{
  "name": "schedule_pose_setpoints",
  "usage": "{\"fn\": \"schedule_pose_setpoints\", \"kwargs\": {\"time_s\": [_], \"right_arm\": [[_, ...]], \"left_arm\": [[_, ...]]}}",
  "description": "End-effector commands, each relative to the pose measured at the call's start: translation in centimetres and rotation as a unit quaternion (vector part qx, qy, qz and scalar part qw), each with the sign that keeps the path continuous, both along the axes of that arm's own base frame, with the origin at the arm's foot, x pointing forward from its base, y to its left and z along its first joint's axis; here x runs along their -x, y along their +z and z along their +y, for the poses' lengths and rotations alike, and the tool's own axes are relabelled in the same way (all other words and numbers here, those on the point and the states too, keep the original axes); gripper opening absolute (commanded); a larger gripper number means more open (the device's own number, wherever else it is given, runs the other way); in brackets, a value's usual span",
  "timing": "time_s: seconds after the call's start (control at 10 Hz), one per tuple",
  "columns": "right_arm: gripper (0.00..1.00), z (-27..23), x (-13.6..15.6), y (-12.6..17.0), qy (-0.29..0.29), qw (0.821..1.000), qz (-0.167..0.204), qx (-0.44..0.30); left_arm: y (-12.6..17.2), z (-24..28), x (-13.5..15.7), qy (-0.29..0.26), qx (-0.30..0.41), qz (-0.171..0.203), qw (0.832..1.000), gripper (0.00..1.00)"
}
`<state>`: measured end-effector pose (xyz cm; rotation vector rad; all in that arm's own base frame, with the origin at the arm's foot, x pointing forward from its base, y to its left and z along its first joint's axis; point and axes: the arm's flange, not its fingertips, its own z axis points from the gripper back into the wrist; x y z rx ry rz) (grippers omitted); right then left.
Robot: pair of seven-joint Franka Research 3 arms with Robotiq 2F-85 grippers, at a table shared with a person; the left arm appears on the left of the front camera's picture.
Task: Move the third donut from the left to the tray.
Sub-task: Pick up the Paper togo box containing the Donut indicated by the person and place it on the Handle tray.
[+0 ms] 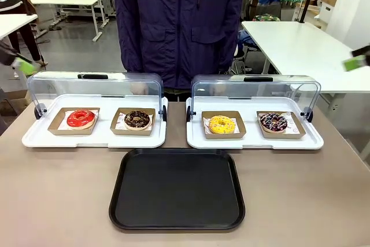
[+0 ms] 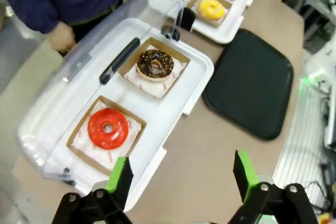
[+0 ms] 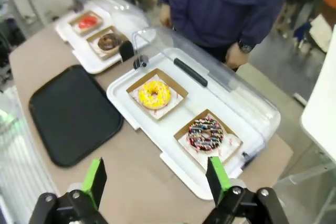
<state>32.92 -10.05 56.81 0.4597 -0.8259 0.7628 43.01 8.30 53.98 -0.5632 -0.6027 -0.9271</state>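
Note:
The yellow-iced donut [image 1: 221,124] with sprinkles lies in its brown cardboard square, on the left side of the right-hand white tray [image 1: 254,142]. It is third from the left in the row. The large black tray [image 1: 176,189] lies bare on the table just in front of both white trays. My left gripper [image 2: 181,177] hangs open high above the table's left end, far from the yellow donut [image 2: 211,9]. My right gripper [image 3: 156,179] is open too, high over the table's right end, with the yellow donut [image 3: 154,94] and the black tray [image 3: 73,114] below it.
A red donut [image 1: 80,118] and a chocolate donut [image 1: 137,120] sit on the left white tray [image 1: 92,138]. A dark drizzled donut [image 1: 273,122] lies right of the yellow one. Both clear lids [image 1: 254,88] stand open at the back. A person in a navy jacket [image 1: 176,21] stands behind.

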Motion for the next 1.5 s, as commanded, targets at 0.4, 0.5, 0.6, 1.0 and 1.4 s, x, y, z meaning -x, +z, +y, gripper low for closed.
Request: {"fn": "schedule_pose_setpoints", "kwargs": {"time_s": [0.4, 0.5, 0.6, 1.0, 1.4], "right_arm": [[1.0, -7.4, 6.1, -4.1, 0.057, 0.995, -0.069, -0.04], [1.0, -7.4, 6.8, -4.4, 0.051, 0.994, -0.076, -0.052], [1.0, -7.5, 6.9, -4.5, 0.047, 0.994, -0.073, -0.059], [1.0, -7.8, 7.0, -4.6, 0.038, 0.994, -0.072, -0.066], [1.0, -7.9, 7.0, -4.3, 0.03, 0.996, -0.059, -0.067]], "left_arm": [[-5.4, 11.0, 2.6, -0.036, 0.092, -0.07, 0.993, 1.0], [-4.9, 10.8, 3.4, -0.035, 0.095, -0.083, 0.991, 1.0], [-5.0, 11.0, 3.5, -0.029, 0.098, -0.082, 0.991, 1.0], [-5.2, 10.1, 3.4, -0.028, 0.128, -0.102, 0.986, 1.0], [-4.9, 10.2, 2.9, -0.024, 0.12, -0.087, 0.989, 1.0]]}}
